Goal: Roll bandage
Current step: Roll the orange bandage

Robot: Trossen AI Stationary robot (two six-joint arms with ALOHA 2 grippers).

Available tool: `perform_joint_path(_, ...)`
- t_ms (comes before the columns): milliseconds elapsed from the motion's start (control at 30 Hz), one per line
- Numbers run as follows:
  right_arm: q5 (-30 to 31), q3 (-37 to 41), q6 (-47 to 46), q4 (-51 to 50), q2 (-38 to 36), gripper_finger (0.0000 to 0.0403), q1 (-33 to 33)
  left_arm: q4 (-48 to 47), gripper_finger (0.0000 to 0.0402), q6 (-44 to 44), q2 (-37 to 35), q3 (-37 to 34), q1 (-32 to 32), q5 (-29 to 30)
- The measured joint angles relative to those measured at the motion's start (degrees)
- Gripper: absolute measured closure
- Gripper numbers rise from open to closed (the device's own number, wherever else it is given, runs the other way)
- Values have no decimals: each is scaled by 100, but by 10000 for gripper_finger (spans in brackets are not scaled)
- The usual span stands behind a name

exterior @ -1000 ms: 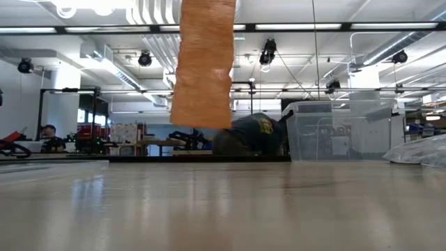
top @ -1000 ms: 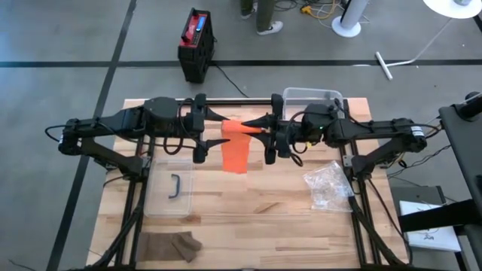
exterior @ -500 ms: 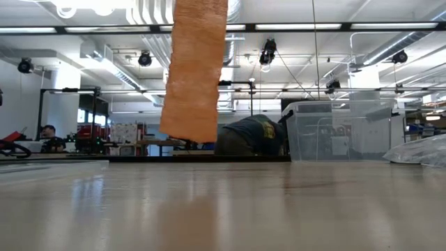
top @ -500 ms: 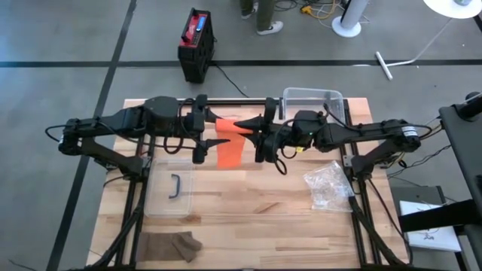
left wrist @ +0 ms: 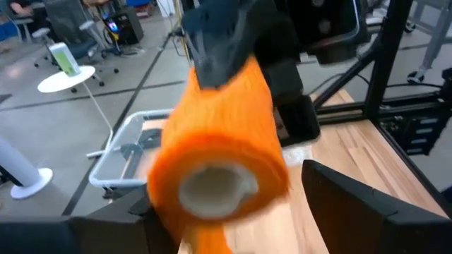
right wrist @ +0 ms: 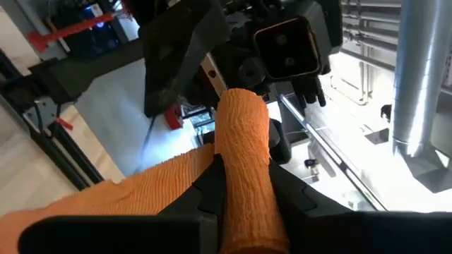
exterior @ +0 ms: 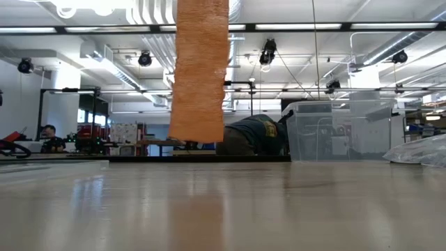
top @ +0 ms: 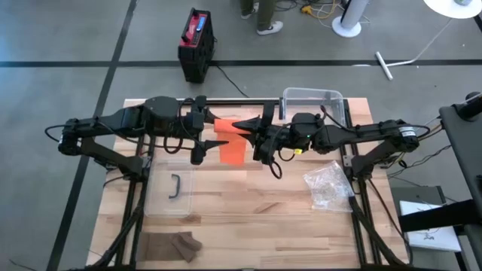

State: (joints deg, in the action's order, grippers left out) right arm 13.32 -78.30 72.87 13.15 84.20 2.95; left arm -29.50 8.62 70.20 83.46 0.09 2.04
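While both arms meet over the middle of the wooden desk (top: 248,203), they hold up an orange bandage (top: 232,147) between them. The right tool (top: 242,125) is clenched on the rolled part of the bandage, and its dark fingers (right wrist: 205,190) press on the roll from both sides. The left tool (top: 213,129) sits at the other end of the roll with its jaws spread wide, one finger (left wrist: 367,204) on each side; I cannot tell if they touch it. In the left wrist view, the roll's end faces the camera and shows its pale hollow middle.

A loose strip of the bandage hangs down from the roll. In the low view, the strip's end hangs above the desk and does not touch it.

A clear box (top: 312,102) stands at the far edge of the desk, behind the right arm. A clear lid with a dark handle (top: 172,188) lies flat near the left arm. A crinkly clear bag (top: 326,186) lies near the right arm. A brown cloth (top: 172,245) lies at the near edge.
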Motion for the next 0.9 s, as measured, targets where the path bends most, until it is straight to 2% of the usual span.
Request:
perform_joint_path(167,29,-6,-152,-70,-133,350,105,-110,146,-9,-27,0,-5,-4)
perform_joint_path(433,-378,-4,-826,-814,-283,348,164,-215,168,299,-131,40,-5,9)
perform_joint_path(567,-318,-4,-345,-1280,-314,351,250,-598,176,190,-274,244,-5,7)
perform_joint_path(733,142,-4,935,-1459,-296,348,561,-1553,183,-769,-313,786,5,21)
perform_joint_path(900,174,-2,1769,-1449,-253,351,722,-1430,187,-1378,-296,1111,5,28)
